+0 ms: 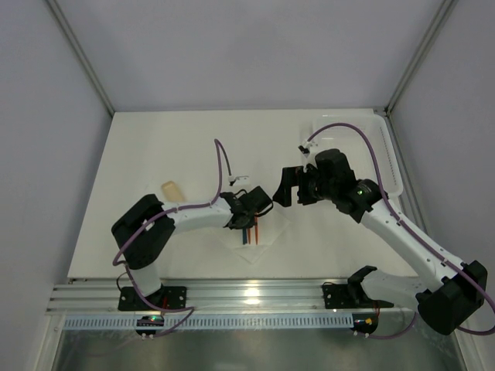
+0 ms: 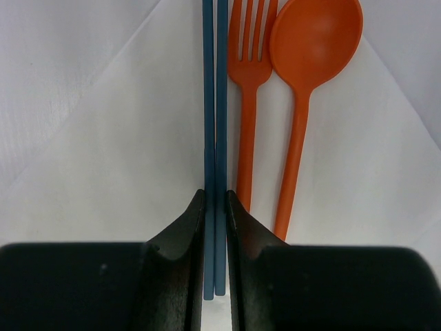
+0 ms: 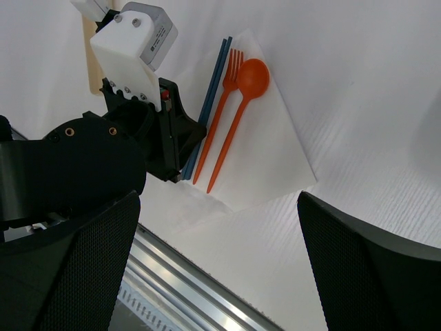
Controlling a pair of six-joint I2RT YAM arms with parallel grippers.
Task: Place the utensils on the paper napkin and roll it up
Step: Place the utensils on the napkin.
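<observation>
A white paper napkin [image 1: 272,232] lies as a diamond near the table's front edge, also in the left wrist view [image 2: 103,172] and the right wrist view [image 3: 272,155]. On it lie side by side a pair of blue chopsticks [image 2: 215,103], an orange fork [image 2: 247,103] and an orange spoon [image 2: 313,41]. My left gripper [image 2: 215,200] is shut on the near ends of the blue chopsticks [image 3: 210,89], low over the napkin. My right gripper [image 3: 220,276] is open and empty, held above the table right of the napkin [image 1: 290,189].
A pale tan flat piece [image 1: 172,190] lies on the table just behind the left arm. A white mesh basket [image 1: 390,151] stands at the back right. An aluminium rail [image 1: 247,294] runs along the front edge.
</observation>
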